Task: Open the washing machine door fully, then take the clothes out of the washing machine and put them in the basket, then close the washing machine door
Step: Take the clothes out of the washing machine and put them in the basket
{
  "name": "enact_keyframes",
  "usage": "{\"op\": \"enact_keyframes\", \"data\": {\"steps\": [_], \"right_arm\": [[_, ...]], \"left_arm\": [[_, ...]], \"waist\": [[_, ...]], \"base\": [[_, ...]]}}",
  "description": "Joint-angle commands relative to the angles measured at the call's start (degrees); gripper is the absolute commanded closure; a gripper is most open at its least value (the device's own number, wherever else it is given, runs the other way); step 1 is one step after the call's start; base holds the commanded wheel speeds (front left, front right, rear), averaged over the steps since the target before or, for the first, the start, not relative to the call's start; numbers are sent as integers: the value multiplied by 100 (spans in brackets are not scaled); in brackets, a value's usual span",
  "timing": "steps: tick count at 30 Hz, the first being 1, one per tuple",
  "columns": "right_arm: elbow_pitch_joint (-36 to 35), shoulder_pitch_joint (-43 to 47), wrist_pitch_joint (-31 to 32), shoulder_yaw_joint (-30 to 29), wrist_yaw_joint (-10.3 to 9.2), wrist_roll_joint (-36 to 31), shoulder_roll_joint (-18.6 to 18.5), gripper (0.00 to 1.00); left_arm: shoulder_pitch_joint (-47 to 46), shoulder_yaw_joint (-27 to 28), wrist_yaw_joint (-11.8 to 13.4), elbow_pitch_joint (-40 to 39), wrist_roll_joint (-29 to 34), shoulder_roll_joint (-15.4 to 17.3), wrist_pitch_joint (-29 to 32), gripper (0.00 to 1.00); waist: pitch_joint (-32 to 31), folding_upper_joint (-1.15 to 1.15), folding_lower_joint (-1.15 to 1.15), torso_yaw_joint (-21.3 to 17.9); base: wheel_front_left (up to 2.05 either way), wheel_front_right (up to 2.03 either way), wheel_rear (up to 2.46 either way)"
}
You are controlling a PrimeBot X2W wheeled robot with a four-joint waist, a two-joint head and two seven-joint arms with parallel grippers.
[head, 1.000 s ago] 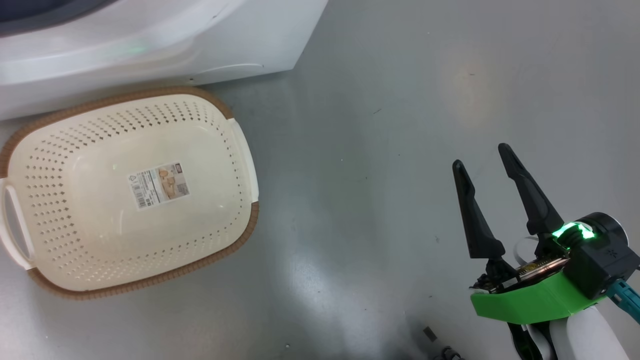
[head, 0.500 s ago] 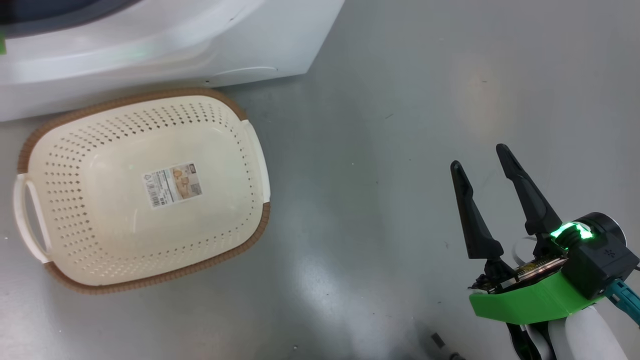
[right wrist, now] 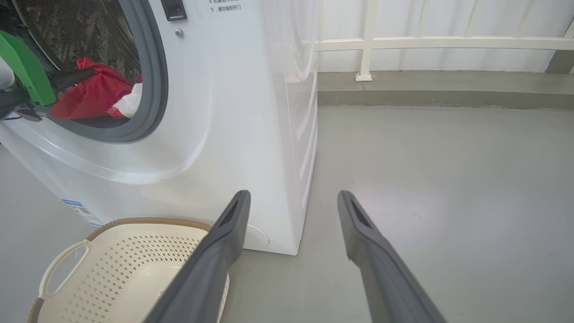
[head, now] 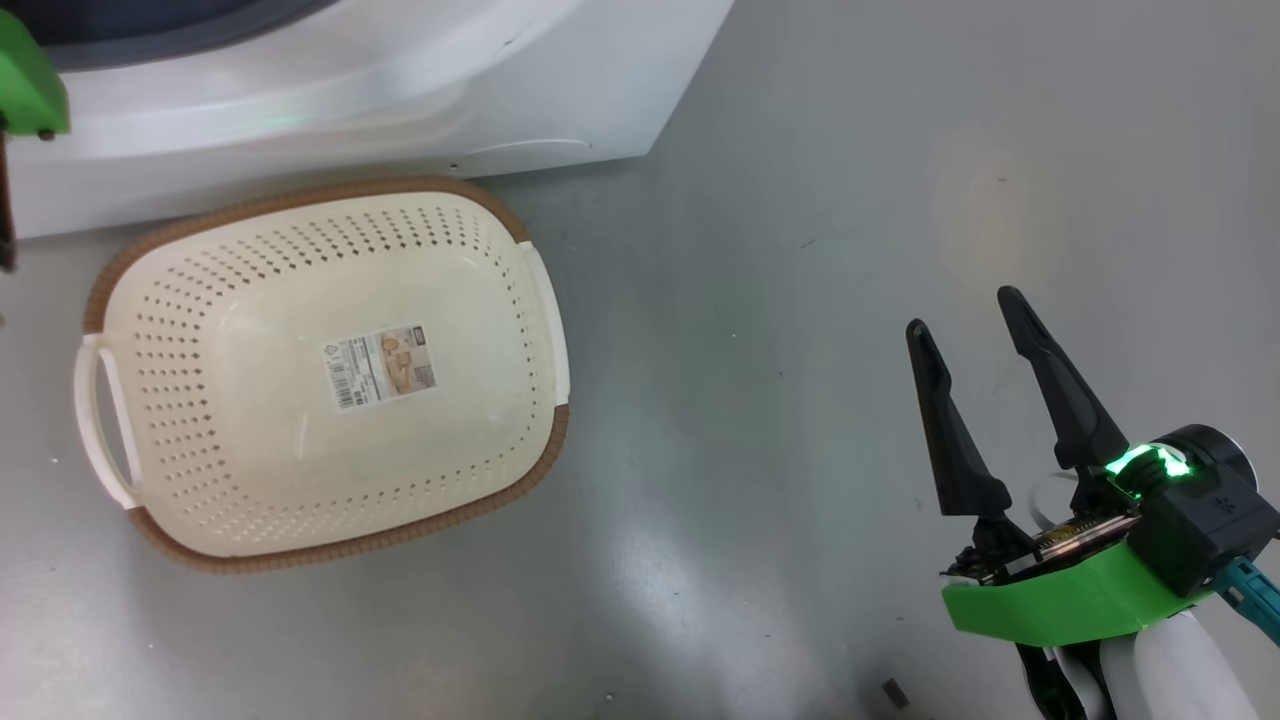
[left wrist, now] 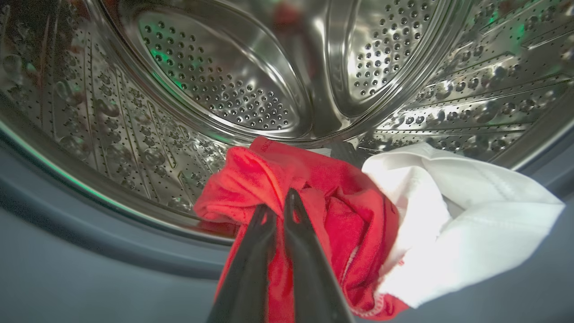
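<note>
At the washing machine [right wrist: 251, 112] mouth, the left gripper [left wrist: 280, 206] pinches the clothes [left wrist: 350, 215]; the right gripper [head: 962, 309] hangs spread, apart from the basket [head: 180, 330].

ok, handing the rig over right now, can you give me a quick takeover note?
Left gripper: shut on the clothes, a red and white bundle at the mouth of the washing machine.
Right gripper: open, holding nothing, over the floor right of the basket.
Basket: on the floor before the machine, no clothes in it.
Done: machine opened, clothes gripped.
Left: carry clothes to basket, close the machine.
</note>
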Motion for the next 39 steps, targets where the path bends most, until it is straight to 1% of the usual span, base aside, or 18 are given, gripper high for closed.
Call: {"op": "enact_keyframes", "data": {"steps": [1, 5, 9, 10, 11, 12, 21, 30, 39], "right_arm": [[-110, -33, -5, 128, 29, -15, -65, 0], [-104, -52, -4, 109, 29, -16, -65, 0], [-95, -84, 5, 115, 29, -33, -65, 0], [-95, -84, 5, 115, 29, -33, -65, 0], [-90, -97, 6, 123, 29, -36, -65, 0], [-74, -123, 5, 129, 29, -35, -65, 0], [-19, -148, -19, 111, 29, -21, -65, 0], [7, -140, -33, 59, 29, -6, -65, 0], [10, -53, -36, -18, 29, 10, -65, 0]], "left_arm": [[222, 147, 69, -423, -62, 368, -84, 100], [659, 197, 200, -1108, -138, 445, -51, 100], [1114, 244, 353, -1871, -218, 545, 130, 100], [1114, 244, 353, -1871, -218, 545, 130, 100], [1219, 270, 387, -2067, -258, 565, 183, 100], [1431, 314, 478, -2452, -314, 609, 291, 100], [2394, 448, 896, -4006, -473, 791, 697, 100], [3180, 546, 1229, -5192, -544, 935, 911, 100], [3900, 546, 1547, -6135, -530, 951, 986, 100]], "waist": [[-8, 0, 0, 38], [-22, 0, 0, 92], [-45, 0, 0, 137], [-45, 0, 0, 137], [-53, 0, 0, 145], [-77, 0, 0, 160], [-252, 0, 0, 251], [-475, 0, 0, 344], [-796, 0, 0, 455]], "base": [[0, 0, 0], [0, 0, 0], [0, 0, 0], [0, 0, 0], [0, 0, 0], [0, 0, 0], [0, 0, 0], [0, 0, 0], [0, 0, 0]]}}
